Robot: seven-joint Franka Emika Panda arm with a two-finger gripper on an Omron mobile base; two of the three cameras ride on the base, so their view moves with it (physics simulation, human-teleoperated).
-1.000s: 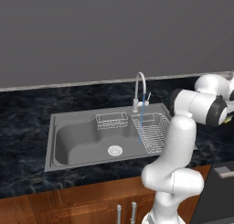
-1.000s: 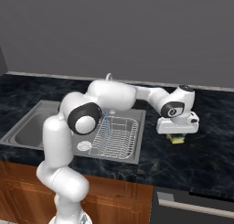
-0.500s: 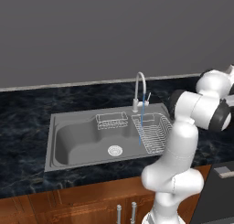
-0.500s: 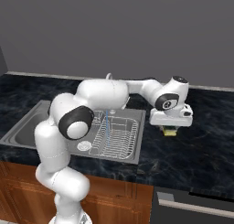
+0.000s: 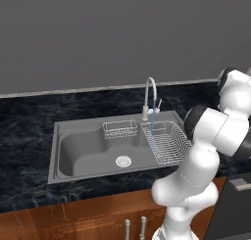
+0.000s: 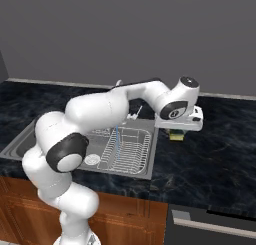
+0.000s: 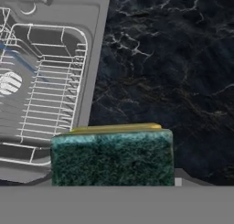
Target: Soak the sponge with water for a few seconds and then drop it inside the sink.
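Now lifted clear of the dark counter, with the sponge clamped in the closed gripper just right of the sink rim. In the hand view, green face of the sponge close to the camera, dish rack beyond. Water running from the faucet into the rack. Compared with a second ago: gripper carried up and toward the sink, jaws marginally tighter. Judged: pick-up complete, transfer to the stream next; soaking not yet begun.
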